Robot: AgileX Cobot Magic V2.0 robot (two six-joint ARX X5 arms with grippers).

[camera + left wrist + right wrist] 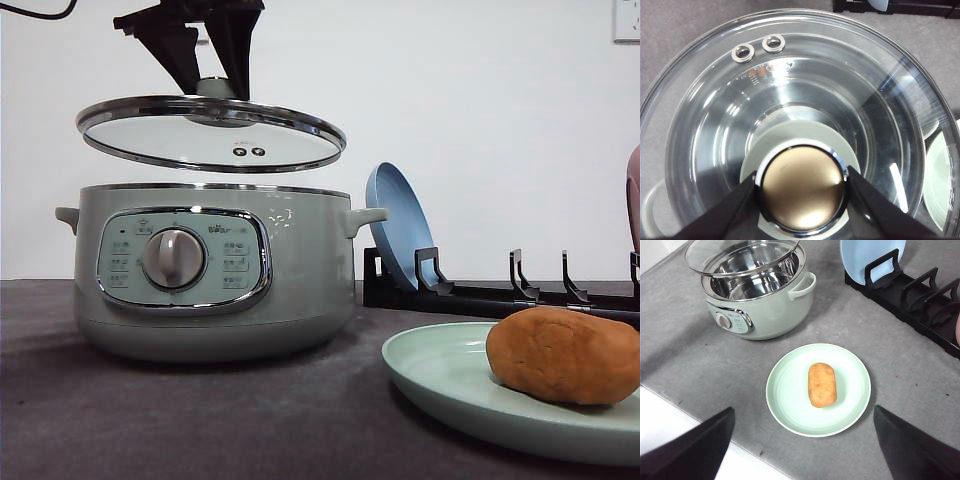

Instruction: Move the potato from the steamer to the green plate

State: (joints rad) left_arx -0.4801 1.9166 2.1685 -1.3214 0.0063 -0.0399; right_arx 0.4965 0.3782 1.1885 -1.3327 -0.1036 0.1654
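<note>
1. One potato (822, 384) lies on the green plate (790, 405), about at its middle, lengthwise toward the steamer (765, 305); in the front view the potato (565, 355) rests on the plate (440, 375) to the right of the steamer (200, 270) and nearer the camera.
2. The steamer stands open on the grey table (700, 365), its shiny metal bowl bare inside, with the silver dial (174, 259) facing the front camera.
3. The left gripper (205, 75) has its black fingers (735, 210) closed against both sides of the glass lid's round knob (802, 187), holding the glass lid (210, 132) in the air just above the steamer, slightly tilted and clear of the rim.
4. The right gripper (802, 445) hangs above the table edge near the green plate, on the side away from the steamer; its jaws are spread wide and hold nothing.
5. Behind the green plate, to the right of the steamer, a blue plate (398, 225) stands on edge in a black rack (500, 295).
</note>
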